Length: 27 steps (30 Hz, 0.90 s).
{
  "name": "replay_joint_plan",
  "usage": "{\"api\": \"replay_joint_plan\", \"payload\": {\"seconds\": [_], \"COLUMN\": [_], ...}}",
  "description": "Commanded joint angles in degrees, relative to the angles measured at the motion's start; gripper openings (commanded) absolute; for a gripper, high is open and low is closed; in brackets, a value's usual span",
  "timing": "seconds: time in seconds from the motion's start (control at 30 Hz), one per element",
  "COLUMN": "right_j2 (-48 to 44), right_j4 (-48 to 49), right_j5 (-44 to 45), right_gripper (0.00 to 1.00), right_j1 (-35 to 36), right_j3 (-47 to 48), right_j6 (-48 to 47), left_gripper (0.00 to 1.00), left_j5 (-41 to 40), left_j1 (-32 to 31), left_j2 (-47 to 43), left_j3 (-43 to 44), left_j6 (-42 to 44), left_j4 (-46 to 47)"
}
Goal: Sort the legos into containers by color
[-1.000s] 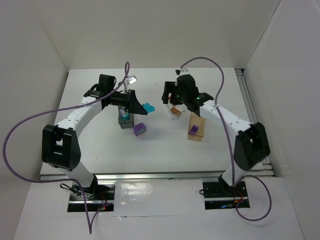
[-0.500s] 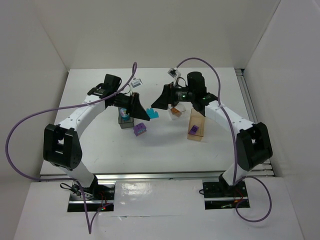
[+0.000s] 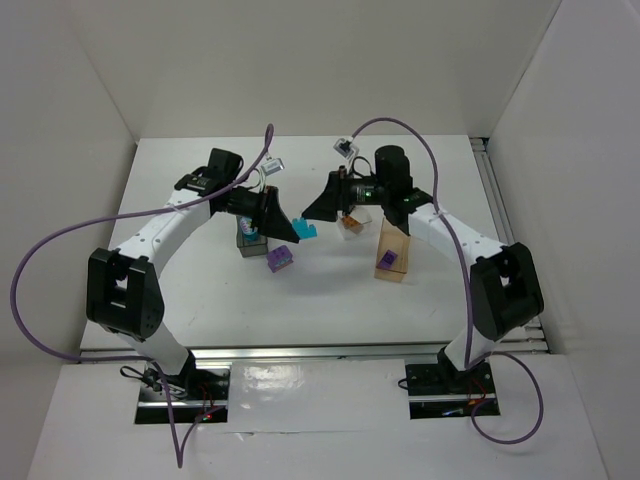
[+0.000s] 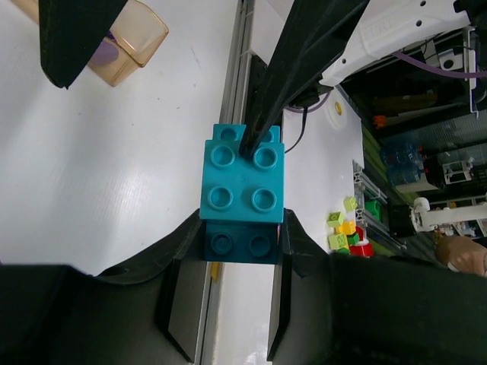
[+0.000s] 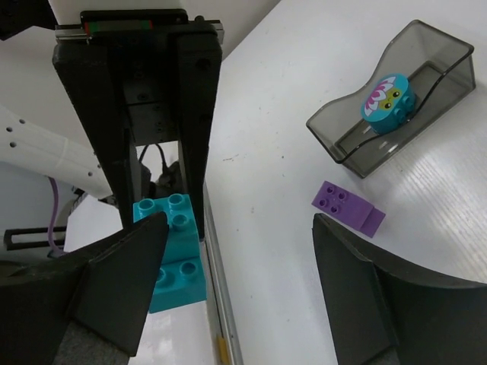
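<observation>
My left gripper (image 3: 296,230) is shut on the cyan brick (image 3: 304,231) and holds it above the table; in the left wrist view the brick (image 4: 243,179) sits between its fingertips. My right gripper (image 3: 318,207) is open, level with the brick, its jaws not yet around it. In the right wrist view the cyan brick (image 5: 171,251) lies by my left finger (image 5: 114,281). One purple brick (image 3: 280,259) lies on the table (image 5: 346,207). The dark grey container (image 3: 250,238) holds a round cyan piece (image 5: 386,100). The clear container (image 3: 352,222) holds the orange plate. The tan container (image 3: 392,252) holds the other purple brick.
White walls close in the table (image 3: 200,290) on three sides. A metal rail runs along the table's right edge (image 3: 490,190). Several loose coloured bricks (image 4: 346,228) lie outside the enclosure.
My left gripper has moved the cyan brick only a little. My right gripper has swung left to meet it. Little moved in the last half second.
</observation>
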Motion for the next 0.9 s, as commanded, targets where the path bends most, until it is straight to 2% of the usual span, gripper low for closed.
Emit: {"api": "replay_joint_plan", "payload": {"seconds": [0.0, 0.1, 0.4, 0.53, 0.67, 0.87], "right_j2": [-3.8, -4.7, -5.8, -3.9, -2.7, -0.4], "right_j4": [7.3, 11.6, 14.2, 8.7, 7.6, 6.4], "right_j5": [-2.7, -2.7, -6.9, -6.9, -5.6, -6.1], "right_gripper": [0.85, 0.86, 0.86, 0.86, 0.86, 0.80], "right_j1": [-0.6, -2.0, -2.0, -0.7, 0.6, 2.2], "right_j3": [-1.9, -3.6, -4.6, -3.9, -2.6, -0.7], "right_j6": [5.0, 8.7, 10.5, 6.9, 5.5, 4.4], "left_gripper": [0.00, 0.00, 0.00, 0.00, 0.00, 0.00], "left_j5": [-1.7, -1.7, -1.7, -1.7, -1.7, -1.2], "left_j1": [0.1, 0.1, 0.1, 0.1, 0.1, 0.1], "left_j2": [0.3, 0.8, 1.3, 1.3, 1.3, 1.3], "left_j3": [2.1, 2.1, 2.1, 2.1, 2.1, 2.1], "left_j6": [2.4, 2.4, 2.4, 2.4, 2.4, 2.4], "left_j4": [1.1, 1.1, 0.6, 0.6, 0.6, 0.6]}}
